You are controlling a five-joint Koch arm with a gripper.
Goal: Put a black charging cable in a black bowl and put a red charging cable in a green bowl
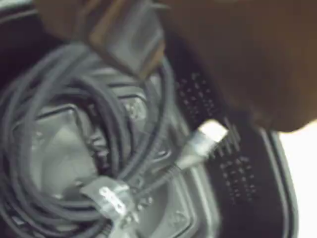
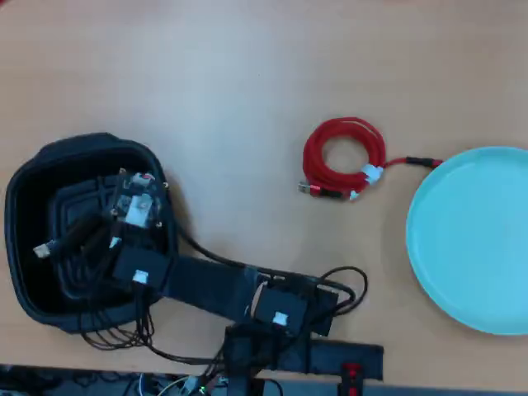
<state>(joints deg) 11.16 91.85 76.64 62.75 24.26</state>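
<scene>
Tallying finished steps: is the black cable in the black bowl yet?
Yes. The black cable lies coiled on the black bowl's ribbed floor.

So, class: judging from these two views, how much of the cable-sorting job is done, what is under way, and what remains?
Done, or nearly: the black charging cable lies coiled on the ribbed floor of the black bowl. In hand: the tool is over that bowl; whether it has let go cannot be told. Left: the red charging cable lies on the table, one plug end at the rim of the green bowl, which holds nothing.
</scene>
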